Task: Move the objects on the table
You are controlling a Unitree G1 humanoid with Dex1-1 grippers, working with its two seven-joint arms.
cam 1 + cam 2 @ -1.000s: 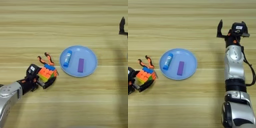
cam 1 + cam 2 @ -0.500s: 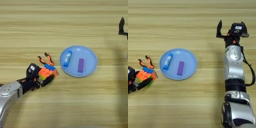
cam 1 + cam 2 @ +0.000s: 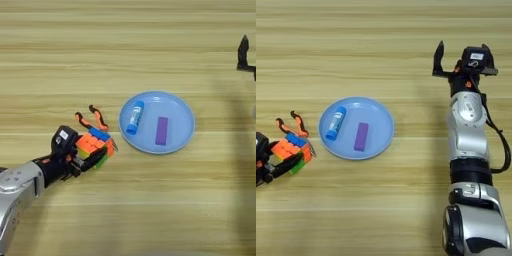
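Left hand (image 3: 95, 145) grips; right hand (image 3: 456, 57) raised, parked.

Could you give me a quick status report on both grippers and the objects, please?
Left gripper shut on puzzle cube, beside blue plate. Blue tube and purple block on plate. Right gripper parked far right, holding nothing.

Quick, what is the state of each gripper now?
Left gripper: shut on the puzzle cube, beside the blue plate.
Right gripper: open, holding nothing, parked far right.

No readable text or labels anywhere.
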